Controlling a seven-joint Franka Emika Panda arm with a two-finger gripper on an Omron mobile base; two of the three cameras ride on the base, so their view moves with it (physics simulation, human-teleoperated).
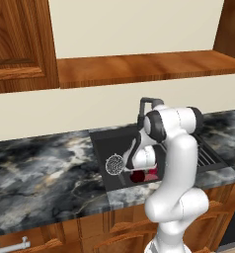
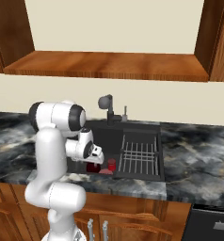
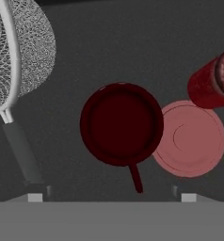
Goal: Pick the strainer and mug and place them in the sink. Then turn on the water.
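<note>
gripper spread wide above the mug in the sink, strainer lying alongside.

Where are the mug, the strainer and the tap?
mug (image 3: pixel 121 123), hand view, its dark inside.
strainer (image 3: pixel 24 52), hand view, its mesh bowl.
tap (image 2: pixel 106 102), right base view, its rounded head.

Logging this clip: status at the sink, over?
Gripper open, empty, above the basin. Mug upright on sink floor, strainer beside it. Pink disc touches the mug; red cylinder nearby. No water running.
</note>
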